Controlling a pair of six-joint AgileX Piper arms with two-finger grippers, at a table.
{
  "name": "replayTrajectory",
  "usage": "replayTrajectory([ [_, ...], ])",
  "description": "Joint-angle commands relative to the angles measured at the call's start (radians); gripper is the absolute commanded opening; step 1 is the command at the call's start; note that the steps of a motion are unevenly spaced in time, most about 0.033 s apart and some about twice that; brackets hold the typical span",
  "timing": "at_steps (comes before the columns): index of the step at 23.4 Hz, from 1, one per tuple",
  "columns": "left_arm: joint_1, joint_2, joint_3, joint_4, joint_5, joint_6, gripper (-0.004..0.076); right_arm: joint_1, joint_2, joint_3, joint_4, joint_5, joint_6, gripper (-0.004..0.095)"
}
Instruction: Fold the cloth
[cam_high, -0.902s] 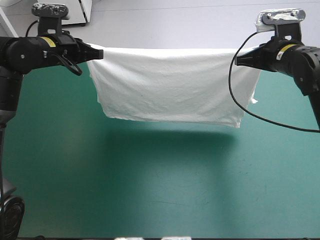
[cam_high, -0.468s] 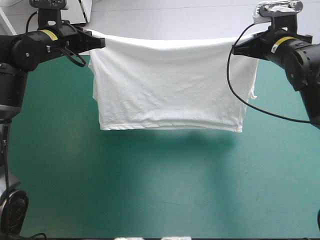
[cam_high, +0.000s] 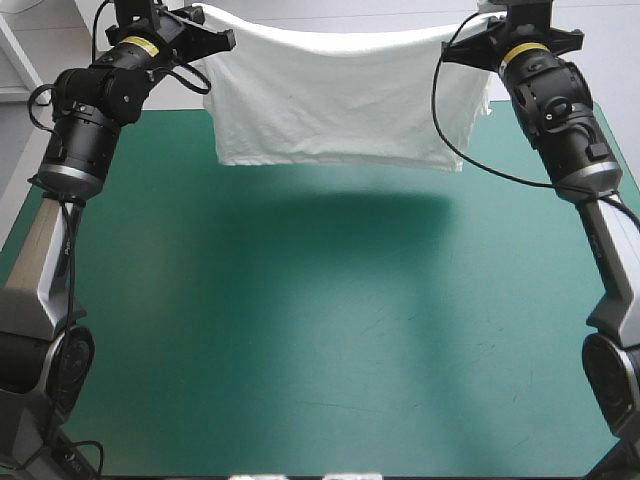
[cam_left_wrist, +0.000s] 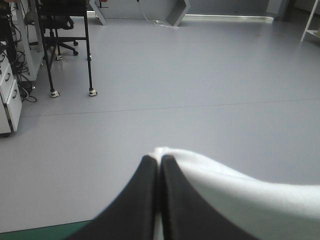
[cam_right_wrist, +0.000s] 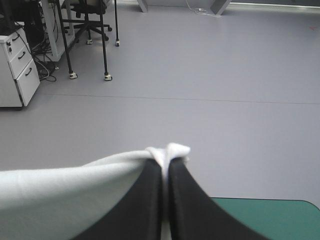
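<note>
The white T-shirt (cam_high: 340, 100) hangs stretched in the air over the table's far edge, doubled over, its lower hem clear of the teal-green cover. My left gripper (cam_high: 222, 38) is shut on its upper left corner, my right gripper (cam_high: 450, 50) on its upper right corner. In the left wrist view the black fingers (cam_left_wrist: 145, 195) meet in an arch at the gripper (cam_left_wrist: 159, 160), with the T-shirt (cam_left_wrist: 240, 195) running off to one side. In the right wrist view the gripper (cam_right_wrist: 165, 161) pinches a small bunch of the T-shirt (cam_right_wrist: 65, 195).
The teal-green table (cam_high: 320, 330) lies bare below and in front of the hanging shirt, with the shirt's shadow on it. Both arms reach up and far forward along the table's left and right sides.
Both arms have carried the stretched T-shirt up and toward the table's far edge. The grip on both corners is unchanged.
</note>
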Motion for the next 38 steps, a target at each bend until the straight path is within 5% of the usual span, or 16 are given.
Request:
replayTrajectory([
  [1,-0.004,-0.007,-0.026,0.0,-0.103,-0.002,-0.001,-0.002,0.006,-0.087,-0.037,-0.026,0.005,-0.0017],
  [7,-0.004,0.126,-0.026,0.002,-0.04,-0.002,-0.001,-0.024,0.133,-0.085,0.04,0.156,0.005,-0.0017],
  [9,-0.004,0.195,0.0,0.003,0.036,-0.018,-0.001,-0.043,0.189,-0.021,0.168,0.17,-0.106,-0.0017],
  [13,-0.008,0.173,0.142,0.0,-0.002,-0.059,-0.001,-0.043,0.172,0.168,0.178,0.148,-0.13,-0.0017],
  [20,-0.043,-0.126,0.691,0.027,-0.161,-0.058,-0.001,-0.041,-0.029,0.581,0.319,0.03,-0.218,-0.0017],
  [27,-0.046,-0.387,1.088,-0.012,-0.171,-0.085,-0.001,-0.041,-0.238,0.876,0.474,0.021,-0.317,-0.0017],
  [38,-0.092,-0.638,1.382,-0.091,-0.055,-0.085,-0.001,-0.041,-0.501,1.189,0.57,0.111,-0.321,-0.0017],
])
